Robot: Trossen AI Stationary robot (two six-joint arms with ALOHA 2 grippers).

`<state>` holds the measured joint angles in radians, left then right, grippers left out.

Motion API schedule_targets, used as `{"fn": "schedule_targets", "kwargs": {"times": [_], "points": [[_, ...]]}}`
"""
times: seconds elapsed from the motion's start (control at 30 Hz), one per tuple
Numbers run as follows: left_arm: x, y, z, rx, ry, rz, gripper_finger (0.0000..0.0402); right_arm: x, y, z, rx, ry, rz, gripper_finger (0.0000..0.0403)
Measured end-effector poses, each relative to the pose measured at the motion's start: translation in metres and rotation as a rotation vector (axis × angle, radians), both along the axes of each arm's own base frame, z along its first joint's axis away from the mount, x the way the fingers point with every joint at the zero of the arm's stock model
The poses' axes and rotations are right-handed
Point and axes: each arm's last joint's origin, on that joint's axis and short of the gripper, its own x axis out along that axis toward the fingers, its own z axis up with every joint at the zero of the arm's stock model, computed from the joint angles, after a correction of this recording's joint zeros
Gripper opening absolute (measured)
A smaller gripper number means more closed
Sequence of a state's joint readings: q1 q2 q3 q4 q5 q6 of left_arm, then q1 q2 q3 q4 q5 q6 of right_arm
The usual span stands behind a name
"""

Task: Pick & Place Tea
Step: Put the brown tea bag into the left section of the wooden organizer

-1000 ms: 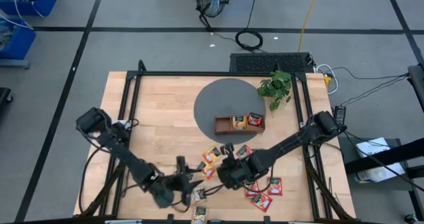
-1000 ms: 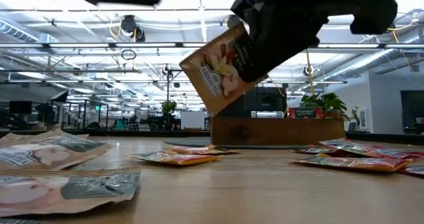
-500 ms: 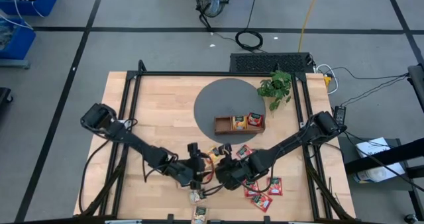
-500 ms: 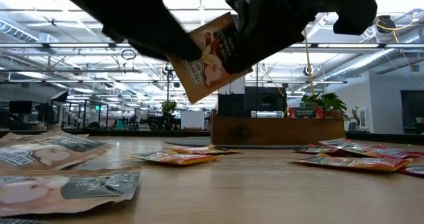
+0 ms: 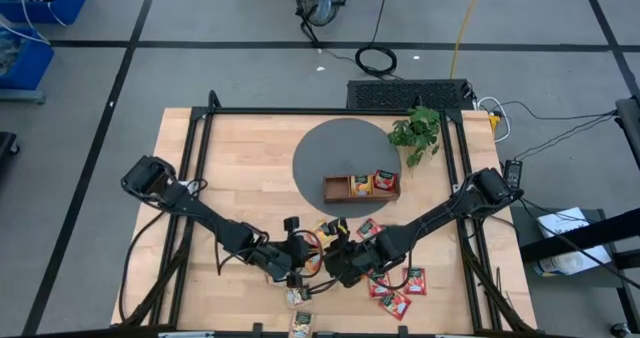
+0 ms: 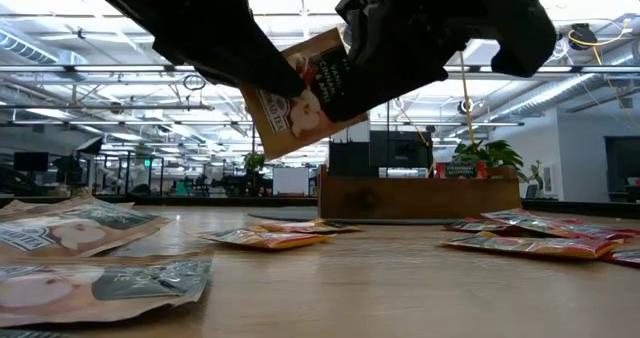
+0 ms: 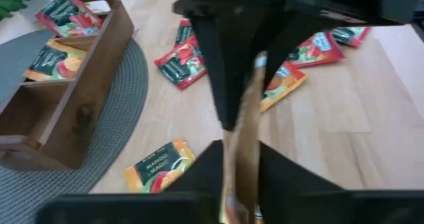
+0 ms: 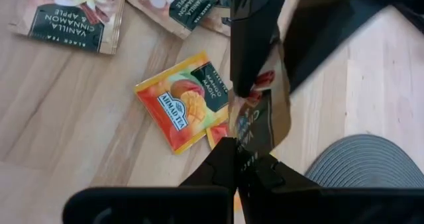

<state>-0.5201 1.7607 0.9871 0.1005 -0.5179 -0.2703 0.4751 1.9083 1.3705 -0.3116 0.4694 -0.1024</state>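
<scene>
A beige tea sachet (image 6: 300,96) hangs in the air above the table's near middle, tilted. Both grippers are at it: my left gripper (image 5: 300,259) closing from the left, my right gripper (image 5: 335,262) shut on it from the right. Other tea sachets lie flat on the table: two orange ones (image 8: 185,101), red ones (image 5: 413,280) and beige ones (image 6: 70,228). A brown wooden tray (image 5: 361,186) on a round grey mat (image 5: 330,148) holds an orange and a red sachet. My left gripper is closing on the beige sachet's left edge (image 6: 268,90) with its two fingers; its wrist view shows the sachet edge-on (image 7: 240,151) between them. The fingers slant down from the table's left. The sachet is clear of the table. My right gripper pinches the same sachet by its upper right part (image 6: 342,70), between its two fingers (image 8: 222,163). The fingers slant down from the table's right. The sachet stands tilted, lifted clear, reaching from this hold over to the left fingers.
A small green plant (image 5: 418,130) stands right of the mat at the back. The tray's left compartment (image 7: 40,118) has nothing in it. Loose sachets lie around the near middle and near right of the table; the far left is bare wood (image 5: 240,158).
My left gripper has swung toward the table's right edge and reached the beige sachet that my right gripper holds up, and its fingers now sit on the sachet's left edge. The sachet has tipped a little and shifted slightly left and up.
</scene>
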Motion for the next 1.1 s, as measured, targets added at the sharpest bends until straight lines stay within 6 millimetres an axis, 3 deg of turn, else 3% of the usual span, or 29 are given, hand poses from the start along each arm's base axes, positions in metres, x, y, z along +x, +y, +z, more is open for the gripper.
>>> {"fn": "schedule_targets", "kwargs": {"times": [0.1,0.23,0.37,0.67,0.93,1.1], "points": [[0.000,0.000,0.000,0.010,0.004,-0.010,0.0011,0.000,-0.001,0.000,-0.010,0.002,0.009,0.0000],[-0.001,-0.002,0.000,0.022,0.005,-0.024,0.0018,0.000,-0.001,0.000,-0.028,0.011,0.024,0.0010],[-0.003,-0.005,0.000,0.023,0.003,-0.035,0.0009,-0.003,0.001,0.004,-0.009,0.009,0.031,0.0046],[-0.010,-0.017,0.001,0.082,-0.023,-0.032,0.0008,-0.019,-0.004,0.038,0.229,-0.117,0.031,0.0133],[-0.019,-0.029,0.003,0.180,-0.056,-0.015,0.0017,-0.065,-0.028,0.004,0.445,-0.591,0.088,0.0139],[-0.015,-0.026,0.005,0.185,-0.087,0.010,0.0006,-0.074,-0.032,-0.010,0.487,-0.631,0.077,0.0133]]}}
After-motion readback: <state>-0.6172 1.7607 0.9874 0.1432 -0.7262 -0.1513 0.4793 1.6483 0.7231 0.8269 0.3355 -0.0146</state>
